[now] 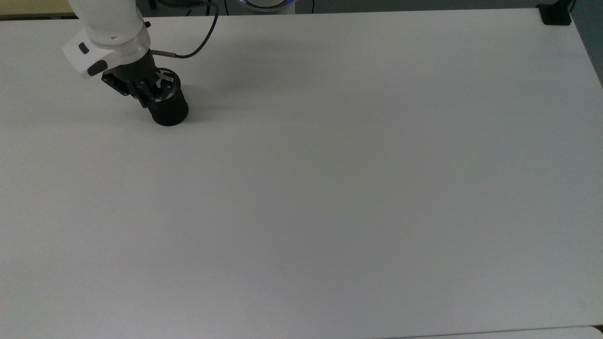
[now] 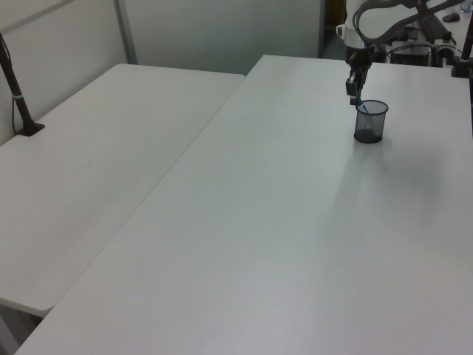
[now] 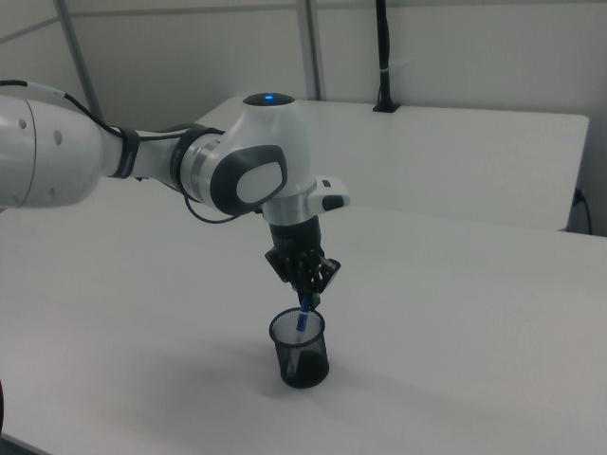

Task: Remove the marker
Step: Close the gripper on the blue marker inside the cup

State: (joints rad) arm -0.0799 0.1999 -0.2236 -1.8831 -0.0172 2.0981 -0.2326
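The slim blue-capped marker [image 3: 302, 322] stands tilted in the black mesh cup [image 3: 301, 349] near a worktop [image 1: 330, 188] corner. Its cap sits pinched between the black fingers [image 3: 308, 301].

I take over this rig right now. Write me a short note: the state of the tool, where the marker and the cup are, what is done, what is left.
Tool: lowered to the mouth of the black mesh cup, fingers closed on the blue cap end of the marker.
Marker: inside the cup, leaning, cap end up at the rim.
Cup: upright on the white table, near the top view's upper left.
Done: approach and grasp.
Left: lift the marker straight out, probably slowly so the cup does not tip, then put it down on the table.
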